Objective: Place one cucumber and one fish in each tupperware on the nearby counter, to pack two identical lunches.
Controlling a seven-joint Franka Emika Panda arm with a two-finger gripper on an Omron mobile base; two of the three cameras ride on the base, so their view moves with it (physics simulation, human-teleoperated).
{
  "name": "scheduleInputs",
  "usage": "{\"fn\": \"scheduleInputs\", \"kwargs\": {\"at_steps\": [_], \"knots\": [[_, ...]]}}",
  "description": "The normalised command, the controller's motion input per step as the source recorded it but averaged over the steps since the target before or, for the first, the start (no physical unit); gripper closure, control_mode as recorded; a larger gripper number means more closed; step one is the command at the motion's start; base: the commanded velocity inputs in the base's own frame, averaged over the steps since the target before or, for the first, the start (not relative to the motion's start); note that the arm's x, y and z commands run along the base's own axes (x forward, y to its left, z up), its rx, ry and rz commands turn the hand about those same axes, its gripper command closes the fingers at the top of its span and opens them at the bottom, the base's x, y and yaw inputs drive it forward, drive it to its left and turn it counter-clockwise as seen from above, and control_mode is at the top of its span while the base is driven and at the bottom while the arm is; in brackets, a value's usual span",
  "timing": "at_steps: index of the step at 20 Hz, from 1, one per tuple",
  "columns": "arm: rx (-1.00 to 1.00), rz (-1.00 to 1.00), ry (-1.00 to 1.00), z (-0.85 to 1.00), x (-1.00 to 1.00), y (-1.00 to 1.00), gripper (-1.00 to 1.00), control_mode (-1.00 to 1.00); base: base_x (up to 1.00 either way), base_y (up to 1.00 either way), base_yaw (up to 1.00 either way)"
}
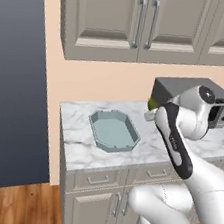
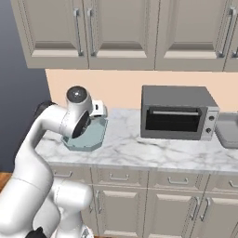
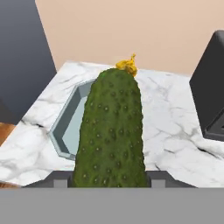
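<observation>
Above counter [image 1: 80, 135], tool [image 3: 109, 177] clamps cucumber [image 3: 111, 131]; teal tupperware [image 1: 113, 131] left, toaster oven [image 2: 177, 113] right.

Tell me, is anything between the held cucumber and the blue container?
Nothing visible is. The end effector holds the cucumber above the counter, and the blue container lies open and empty just ahead.

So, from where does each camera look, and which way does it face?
Left base view: behind the arm, on its left, facing forward and down at the counter; the arm rises from the lower right, beside the blue tupperware.
Right base view: behind, on the right; the arm rises from the lower left, the toaster oven ahead.
Hand view: on the hand, looking along the cucumber between the jaws.
All three share the tupperware and counter.
</observation>
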Motion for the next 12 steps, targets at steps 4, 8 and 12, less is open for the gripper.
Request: {"fn": "scheduleInputs", "kwargs": {"at_steps": [4, 8, 12], "knots": [[0.09, -0.18, 0.19, -0.83, 0.16, 0.99, 1.00, -1.00, 0.00, 0.00, 0.00], [0.22, -0.18, 0.25, -0.66, 0.36, 0.95, 1.00, -1.00, 0.00, 0.00, 0.00], [0.19, -0.06, 0.16, -0.20, 0.66, 0.56, 1.00, -1.00, 0.00, 0.00, 0.00]]}}
